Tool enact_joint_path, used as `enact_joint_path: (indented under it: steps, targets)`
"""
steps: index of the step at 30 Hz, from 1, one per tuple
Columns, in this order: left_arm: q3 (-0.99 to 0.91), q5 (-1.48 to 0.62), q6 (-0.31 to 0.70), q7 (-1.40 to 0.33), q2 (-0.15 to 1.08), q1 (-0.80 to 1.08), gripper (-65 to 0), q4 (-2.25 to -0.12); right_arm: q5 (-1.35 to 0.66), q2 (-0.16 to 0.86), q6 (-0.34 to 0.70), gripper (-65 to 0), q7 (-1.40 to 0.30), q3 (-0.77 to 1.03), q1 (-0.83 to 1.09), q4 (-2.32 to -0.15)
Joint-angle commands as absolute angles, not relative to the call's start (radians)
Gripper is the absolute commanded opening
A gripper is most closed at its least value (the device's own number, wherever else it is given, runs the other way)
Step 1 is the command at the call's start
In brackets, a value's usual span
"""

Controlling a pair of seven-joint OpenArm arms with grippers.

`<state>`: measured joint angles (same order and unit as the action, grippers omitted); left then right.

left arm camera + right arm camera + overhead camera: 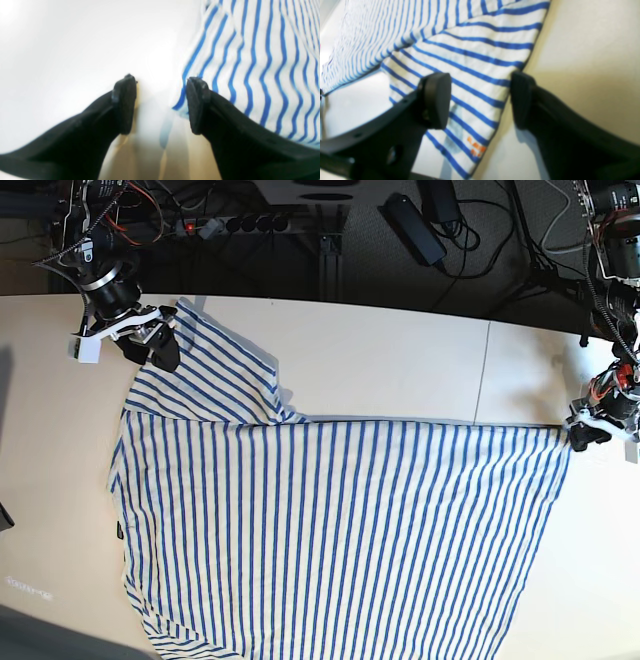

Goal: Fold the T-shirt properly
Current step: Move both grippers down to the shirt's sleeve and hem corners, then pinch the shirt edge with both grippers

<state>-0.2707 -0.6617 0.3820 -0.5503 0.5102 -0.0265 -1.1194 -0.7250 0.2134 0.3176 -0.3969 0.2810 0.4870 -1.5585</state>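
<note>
Two arms are reaching to opposite corners of the T-shirt (340, 530), which is lying flat on the pale table (400, 360). Both the left gripper (161, 105) and right gripper (481, 100) are hanging partly open, black padded fingers straddling soft cream cloth, thinly blue-striped, with small orange lettering (476, 147).

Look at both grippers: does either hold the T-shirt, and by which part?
Neither. The left gripper stands open at a corner of the T-shirt; the right gripper stands open over a sleeve. Nothing is clamped.
</note>
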Motion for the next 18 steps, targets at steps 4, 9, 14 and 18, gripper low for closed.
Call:
enact_joint_path:
  steps: [4,9,14,18]
  targets:
    - [-0.265,-0.704,0.45,-0.579,0.523,-0.077,-29.1,-1.069,-0.688,0.213,0.344,-26.4,-0.486,0.273,0.505,-1.548]
    - [-0.181,-0.729,0.461,-0.607,0.523,-0.082,-29.1,-1.056,-0.688,0.213,0.344,-26.4,-0.486,0.273,0.505,-1.548]
    - [-0.071,-0.72,0.461,-0.607,0.497,-0.083,-29.1,-1.056,-0.688,0.213,0.344,-26.4,-0.486,0.273,0.505,-1.548]
    - [-0.063,-0.667,0.447,-0.607,0.453,-0.083,-29.1,-1.056,-0.688,0.213,0.345,-26.4,-0.486,0.273,0.505,-1.548]
